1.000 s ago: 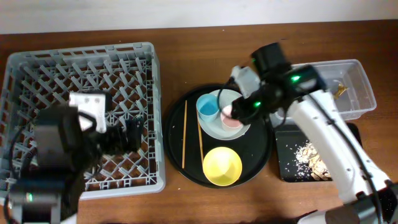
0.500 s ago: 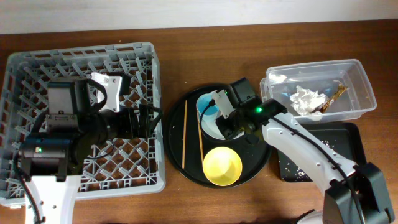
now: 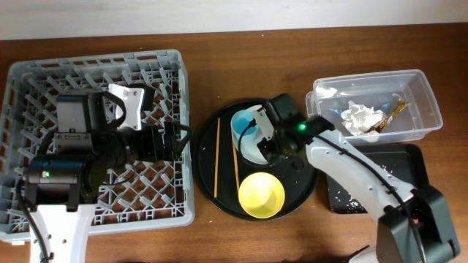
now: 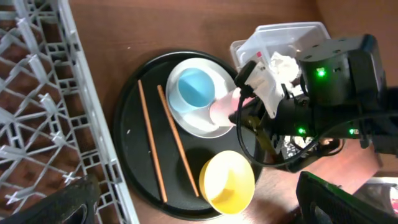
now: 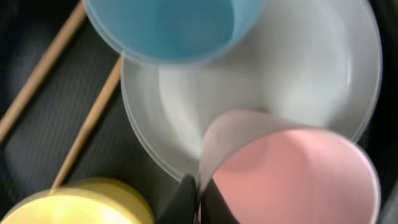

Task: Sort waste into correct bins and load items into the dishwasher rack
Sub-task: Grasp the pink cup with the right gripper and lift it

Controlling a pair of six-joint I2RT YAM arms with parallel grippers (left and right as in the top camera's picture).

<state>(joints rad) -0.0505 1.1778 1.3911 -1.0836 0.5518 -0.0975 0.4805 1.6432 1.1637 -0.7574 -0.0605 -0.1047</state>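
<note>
While my right gripper [image 5: 200, 200] is clamping the pink cup [image 5: 292, 177] by its rim | I'm judging it light, slick, thin-walled

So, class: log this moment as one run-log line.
right end effector: pinching pink cup rim, on plate | left end effector: open, over rack edge | blue cup: on plate
</note>
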